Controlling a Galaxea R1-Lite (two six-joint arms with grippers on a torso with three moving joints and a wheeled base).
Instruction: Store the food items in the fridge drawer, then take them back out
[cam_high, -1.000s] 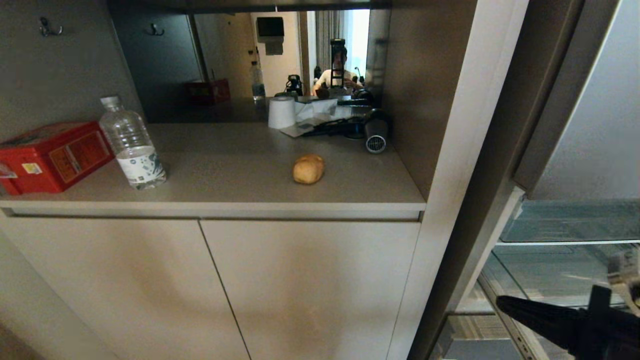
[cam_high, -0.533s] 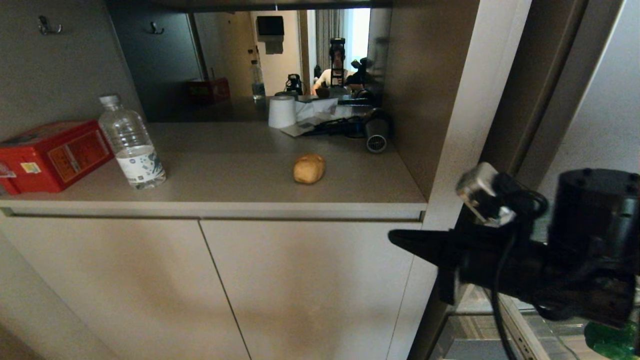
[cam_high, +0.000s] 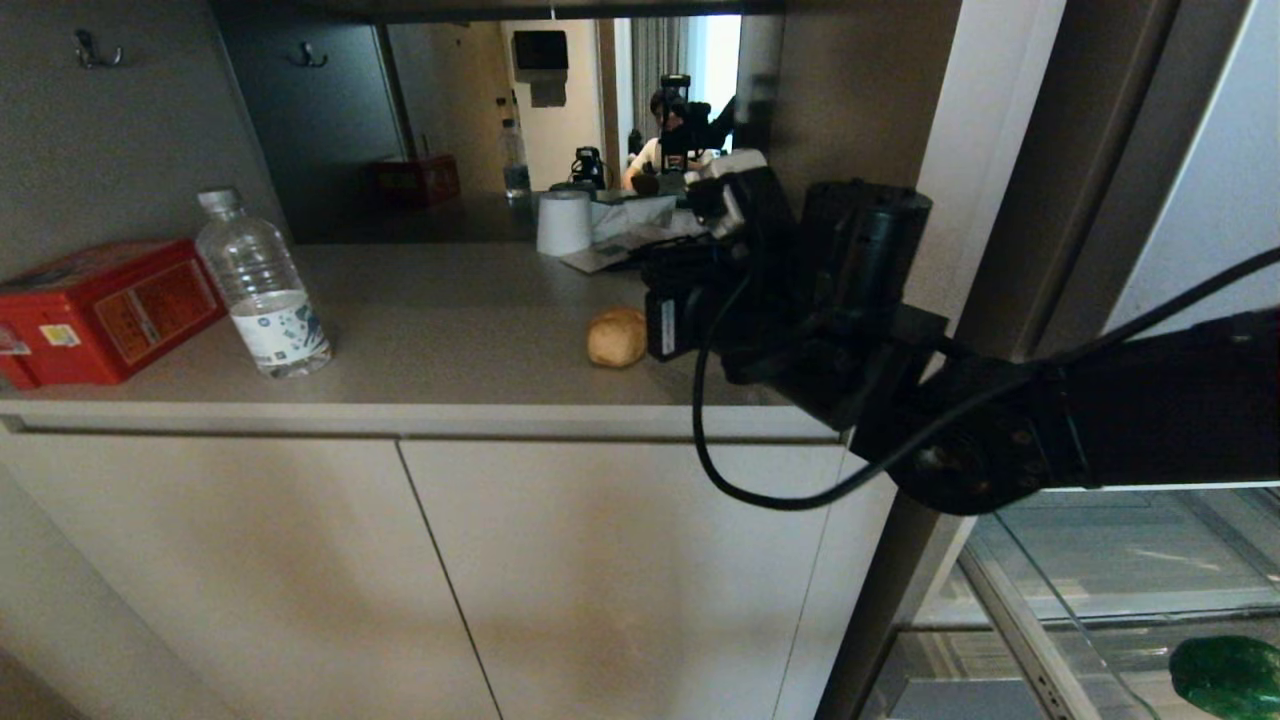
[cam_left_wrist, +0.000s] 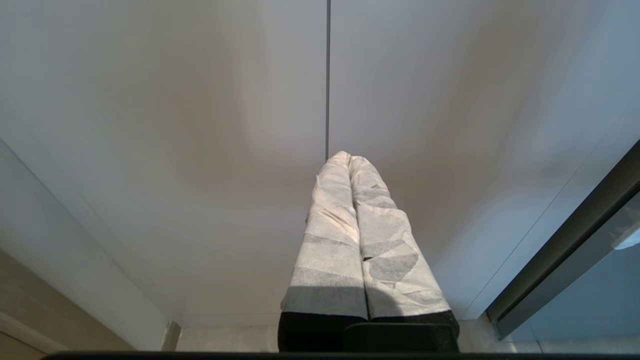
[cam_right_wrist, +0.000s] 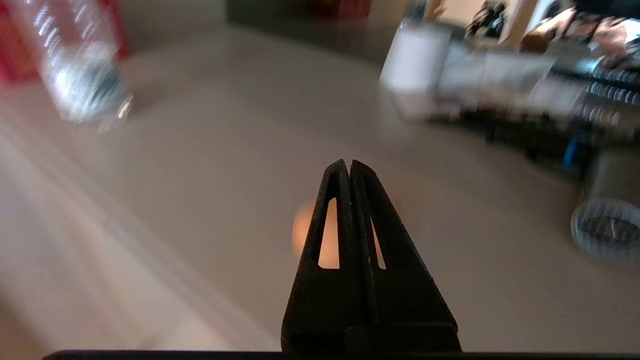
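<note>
Our right gripper (cam_right_wrist: 348, 165) was pressed closed and empty, hanging over the counter (cam_high: 450, 330) with the tan lump (cam_high: 617, 337) just ahead of and below its tips. Farther off behind the arm, the green pepper (cam_high: 1225, 672) lay low in the open fridge drawer (cam_high: 1100, 610). We judged ourselves on the storing step, going for the second item; next the jaws would need to part and descend around the lump. Our left gripper (cam_left_wrist: 350, 160) hung parked and closed by the cabinet doors (cam_left_wrist: 200, 125).

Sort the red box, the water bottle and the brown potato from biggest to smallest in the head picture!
1. red box
2. water bottle
3. potato
The box is cut off at the picture's edge, so it is really even bigger.
</note>
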